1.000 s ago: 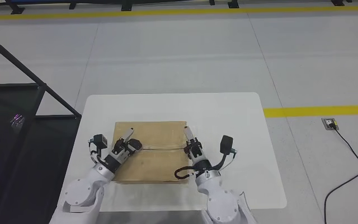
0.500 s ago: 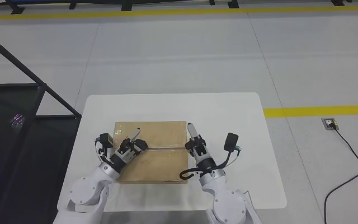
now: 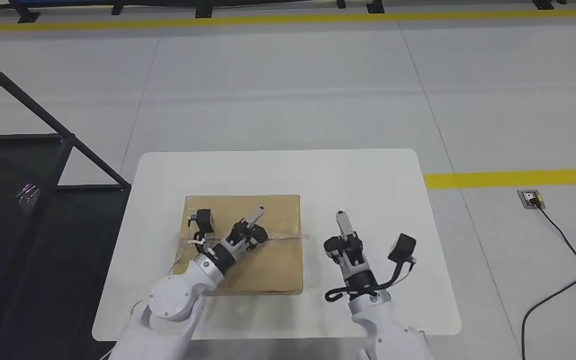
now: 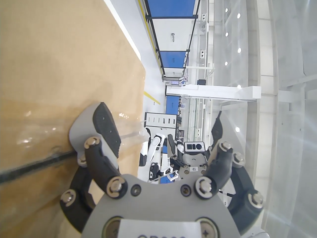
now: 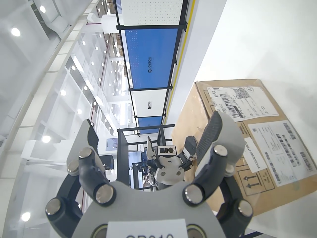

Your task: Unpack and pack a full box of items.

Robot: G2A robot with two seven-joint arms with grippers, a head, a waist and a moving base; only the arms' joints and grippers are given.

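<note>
The brown cardboard box [image 3: 279,266] is taped shut, side labelled.

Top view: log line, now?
brown cardboard box: closed, on white table | left gripper: open, over taped seam | right gripper: open, beside box

Left end effector [image 3: 249,225] over box [image 3: 279,268]; right end effector [image 3: 345,231] apparently beside it.
</note>
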